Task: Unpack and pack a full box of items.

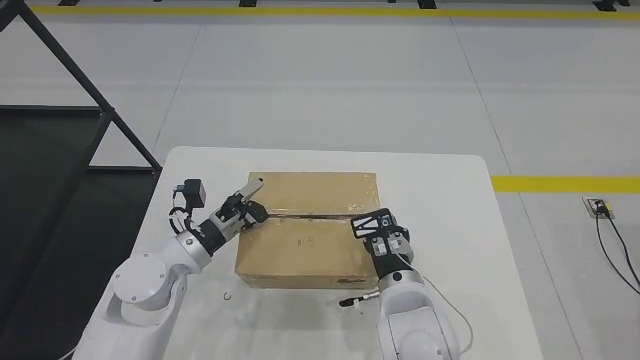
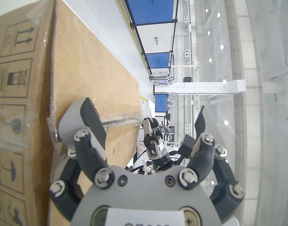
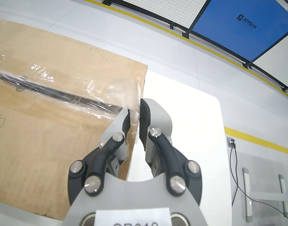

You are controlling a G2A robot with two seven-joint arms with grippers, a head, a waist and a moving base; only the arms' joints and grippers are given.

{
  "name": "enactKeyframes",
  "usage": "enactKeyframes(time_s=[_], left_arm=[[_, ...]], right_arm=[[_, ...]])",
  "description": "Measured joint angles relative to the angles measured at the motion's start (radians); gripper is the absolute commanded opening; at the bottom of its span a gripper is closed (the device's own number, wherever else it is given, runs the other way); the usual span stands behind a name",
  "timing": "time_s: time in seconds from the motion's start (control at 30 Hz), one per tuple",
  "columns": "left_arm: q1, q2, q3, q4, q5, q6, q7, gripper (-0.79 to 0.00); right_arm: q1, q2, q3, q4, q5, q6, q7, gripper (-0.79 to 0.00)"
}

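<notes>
Right jaws pinch tape [image 3: 131, 95] at box [image 3: 63, 130] edge; left jaws wide (opposite edge, by seam).

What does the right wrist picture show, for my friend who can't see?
The right gripper has its fingers pinched on the loose end of the clear tape at the edge of a cardboard box. The tape runs along the box's top seam; the box sits on a white table.

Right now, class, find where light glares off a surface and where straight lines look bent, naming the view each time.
Right wrist view: the clear tape along the box seam shines with white glare, and the yellow floor line curves. Left wrist view: ceiling lamps flare brightly and the ceiling bows. Top view: tape glare is faint, lines nearly straight.
</notes>
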Motion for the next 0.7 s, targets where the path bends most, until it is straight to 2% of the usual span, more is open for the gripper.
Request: enactKeyframes(time_s=[0.13,0.27,0.7], left_arm=[[0.003,0.001,0.001,-0.004,0.001,0.001,0.0,0.0],[0.005,0.002,0.001,-0.007,-0.001,0.002,0.003,0.0],[0.004,0.004,0.003,-0.008,-0.001,0.003,0.003,0.0]], right_arm=[[-0.002,-0.003,0.009,-0.001,0.007,0.004,-0.006,-0.591],[0.0,-0.006,0.014,0.0,0.009,0.001,-0.005,-0.499],[0.005,-0.017,0.023,0.011,-0.002,0.017,-0.013,-0.499]])
